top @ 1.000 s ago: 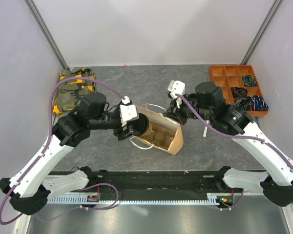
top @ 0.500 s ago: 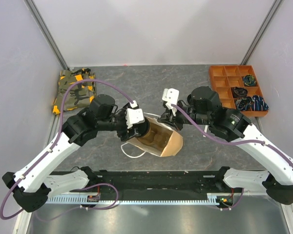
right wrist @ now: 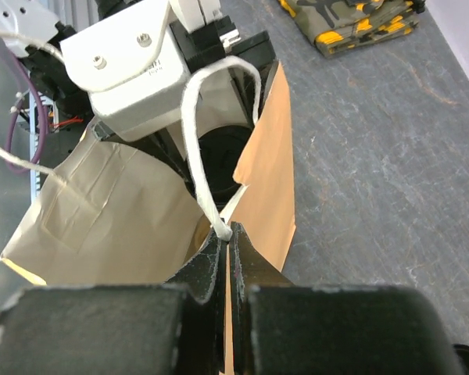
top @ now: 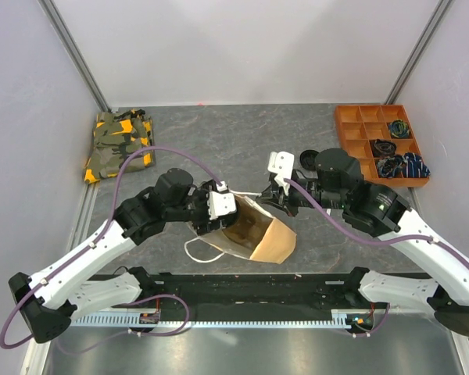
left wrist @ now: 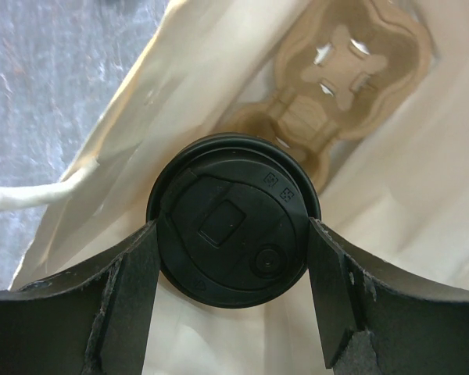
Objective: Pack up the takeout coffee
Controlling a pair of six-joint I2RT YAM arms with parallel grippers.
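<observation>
The takeout coffee cup shows only as its round black lid, held between my left gripper's fingers. My left gripper is shut on the cup and reaches into the mouth of the brown paper bag. The tan pulp carrier lies deeper in the bag, just beyond the lid. My right gripper is shut on the bag's white handle at the far rim and holds the mouth open. In the top view my left gripper and right gripper meet at the bag's mouth. The cup's tan body is hidden.
An orange compartment tray with small dark items stands at the back right. A folded camouflage-and-yellow cloth lies at the back left. The bag's other white handle hangs loose from the bag's rim, above the table.
Both grippers and the bag have shifted toward the front edge. The bag's mouth has tilted left, and my left gripper with the cup has gone further into it.
</observation>
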